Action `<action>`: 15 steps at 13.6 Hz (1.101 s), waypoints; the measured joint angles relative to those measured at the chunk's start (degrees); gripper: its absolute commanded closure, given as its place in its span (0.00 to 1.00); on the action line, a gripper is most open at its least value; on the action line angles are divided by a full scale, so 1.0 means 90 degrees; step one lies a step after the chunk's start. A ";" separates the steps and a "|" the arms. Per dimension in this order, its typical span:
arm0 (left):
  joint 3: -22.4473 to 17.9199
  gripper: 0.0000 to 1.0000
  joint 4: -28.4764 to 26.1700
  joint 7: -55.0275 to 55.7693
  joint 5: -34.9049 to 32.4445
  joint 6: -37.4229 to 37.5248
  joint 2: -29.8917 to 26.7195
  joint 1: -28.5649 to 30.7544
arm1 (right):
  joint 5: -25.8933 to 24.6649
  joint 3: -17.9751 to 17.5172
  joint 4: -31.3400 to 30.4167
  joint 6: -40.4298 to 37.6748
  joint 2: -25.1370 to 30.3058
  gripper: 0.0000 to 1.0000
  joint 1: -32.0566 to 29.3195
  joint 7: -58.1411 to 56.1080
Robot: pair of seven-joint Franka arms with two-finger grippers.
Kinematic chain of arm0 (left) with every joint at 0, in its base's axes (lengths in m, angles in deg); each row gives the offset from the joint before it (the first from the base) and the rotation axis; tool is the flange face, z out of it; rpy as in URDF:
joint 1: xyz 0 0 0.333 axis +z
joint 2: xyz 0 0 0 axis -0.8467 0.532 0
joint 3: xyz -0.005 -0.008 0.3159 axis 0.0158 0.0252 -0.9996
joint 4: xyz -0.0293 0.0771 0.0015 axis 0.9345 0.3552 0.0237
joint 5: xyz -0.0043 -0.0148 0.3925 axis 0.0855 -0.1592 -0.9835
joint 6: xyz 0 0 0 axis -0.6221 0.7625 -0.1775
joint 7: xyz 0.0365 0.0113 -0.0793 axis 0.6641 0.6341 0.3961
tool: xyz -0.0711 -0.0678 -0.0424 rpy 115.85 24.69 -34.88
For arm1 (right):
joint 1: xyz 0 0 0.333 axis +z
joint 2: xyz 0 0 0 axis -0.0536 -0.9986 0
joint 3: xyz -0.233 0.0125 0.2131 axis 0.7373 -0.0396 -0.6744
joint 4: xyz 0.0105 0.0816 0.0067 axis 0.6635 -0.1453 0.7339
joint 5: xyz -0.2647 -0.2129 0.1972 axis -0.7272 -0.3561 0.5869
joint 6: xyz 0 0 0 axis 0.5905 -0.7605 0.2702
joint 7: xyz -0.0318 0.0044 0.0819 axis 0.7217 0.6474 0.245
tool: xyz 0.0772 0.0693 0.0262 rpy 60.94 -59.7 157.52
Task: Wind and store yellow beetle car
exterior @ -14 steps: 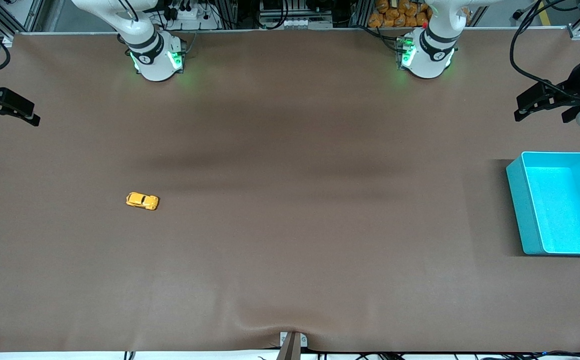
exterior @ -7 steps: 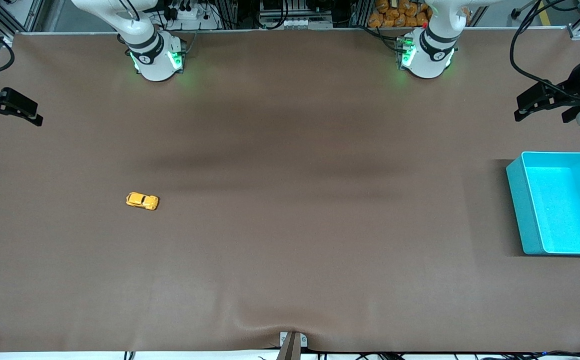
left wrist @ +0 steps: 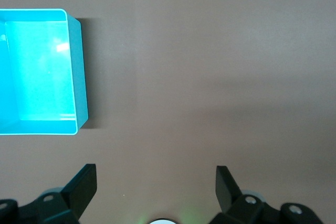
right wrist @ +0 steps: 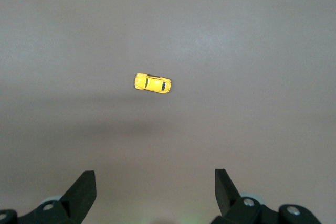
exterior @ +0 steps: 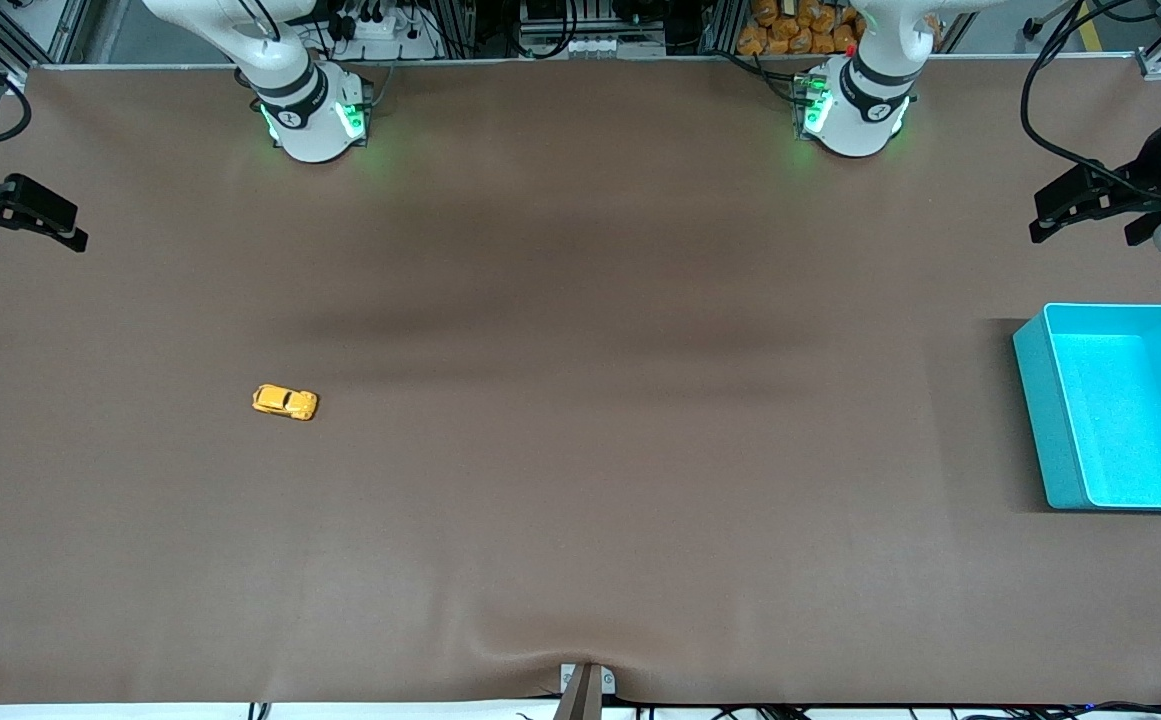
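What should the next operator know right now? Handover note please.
Right gripper: open, empty, up in the air at the right arm's end of the table.
Left gripper: open, empty, up in the air at the left arm's end, waiting.
Tiny glossy yellow beetle toy car: on the brown table, toward the right arm's end, untouched.
Turquoise plastic bin: at the left arm's end, empty.
Done: nothing. Left: grasp, wind, store in bin.
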 measured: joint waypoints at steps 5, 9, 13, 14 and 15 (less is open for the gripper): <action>-0.0011 0.00 0.0082 0.0006 -0.0079 0.0000 -0.0001 0.0005 | 0.0000 0.0001 0.0000 -0.0001 0.0000 0.00 0.0000 -0.0003; -0.0014 0.00 0.0087 -0.0002 -0.0079 0.0000 0.0000 0.0065 | 0.0000 0.0008 0.0000 -0.0001 0.0000 0.00 -0.0007 -0.0003; -0.0006 0.00 0.0087 -0.0002 -0.0078 0.0000 0.0007 0.0065 | 0.0000 0.0015 0.0000 -0.0001 0.0000 0.00 -0.0012 -0.0004; 0.0002 0.00 0.0087 -0.0002 -0.0078 0.0000 0.0008 0.0064 | 0.0000 0.0016 0.0000 -0.0001 0.0000 0.00 -0.0012 -0.0004; 0.0011 0.00 0.0087 0.0001 -0.0078 0.0000 0.0009 0.0064 | 0.0000 0.0017 0.0000 -0.0001 -0.0001 0.00 -0.0012 -0.0004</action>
